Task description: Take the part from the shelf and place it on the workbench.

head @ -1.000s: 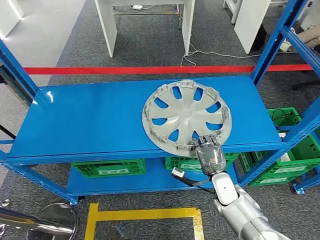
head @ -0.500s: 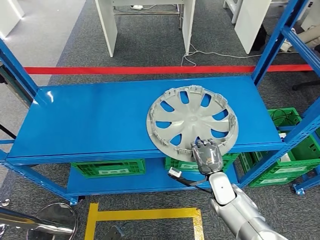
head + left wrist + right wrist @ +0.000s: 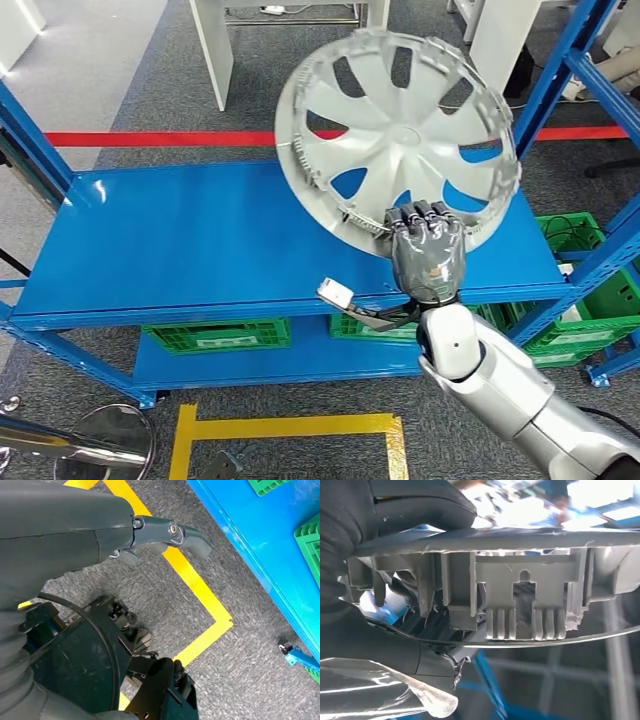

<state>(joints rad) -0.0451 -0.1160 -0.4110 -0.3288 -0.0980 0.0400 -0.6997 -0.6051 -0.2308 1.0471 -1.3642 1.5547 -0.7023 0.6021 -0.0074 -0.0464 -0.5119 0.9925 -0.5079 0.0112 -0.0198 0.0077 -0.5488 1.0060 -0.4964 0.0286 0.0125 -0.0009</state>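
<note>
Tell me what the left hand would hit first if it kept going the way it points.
Probably the grey carpet floor near the yellow tape line; the left hand hangs empty, with nothing between it and the floor, though depth is unclear.

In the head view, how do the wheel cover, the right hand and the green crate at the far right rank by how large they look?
1. Wheel cover, by far the largest, though lifted nearer the camera.
2. Green crate, partly hidden by the shelf.
3. Right hand.
</note>
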